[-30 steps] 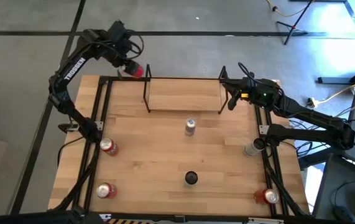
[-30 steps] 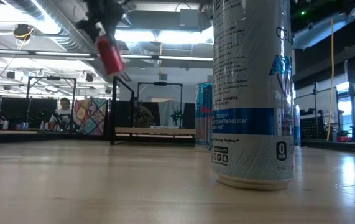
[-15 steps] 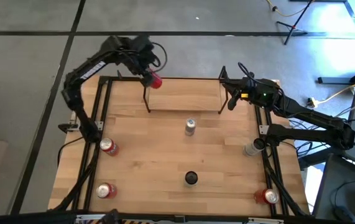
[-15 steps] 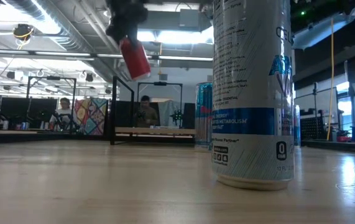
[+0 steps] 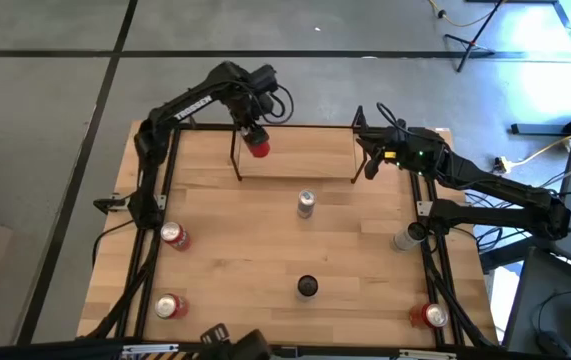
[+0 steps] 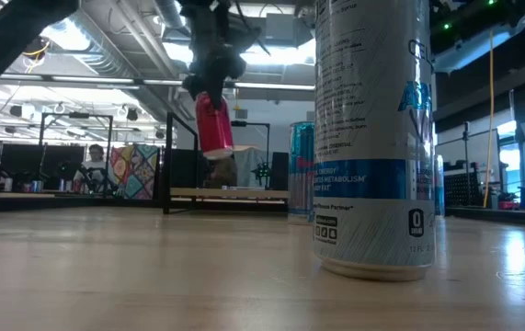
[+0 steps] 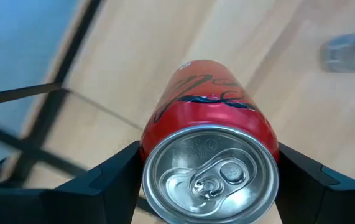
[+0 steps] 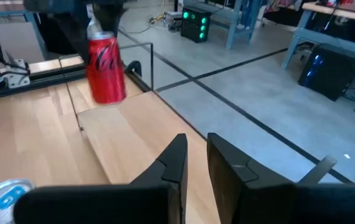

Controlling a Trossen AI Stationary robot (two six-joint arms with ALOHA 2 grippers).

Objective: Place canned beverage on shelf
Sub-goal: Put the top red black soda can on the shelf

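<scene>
Left gripper (image 5: 256, 133) pinches a red can (image 5: 258, 146) in the air above the left end of the shelf (image 5: 295, 152). Right gripper (image 5: 366, 150), fingers pressed together, waits beside the shelf's right end. A silver can (image 5: 306, 204) stands before the shelf; a tall white can (image 6: 372, 138) blocks much of the low view.

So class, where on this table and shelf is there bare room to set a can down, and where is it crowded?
The shelf floor is bare between its end frames; the left gripper holds the red can above its left end. The table's middle-left is open. Cans crowd the left edge, right edge and centre line.
</scene>
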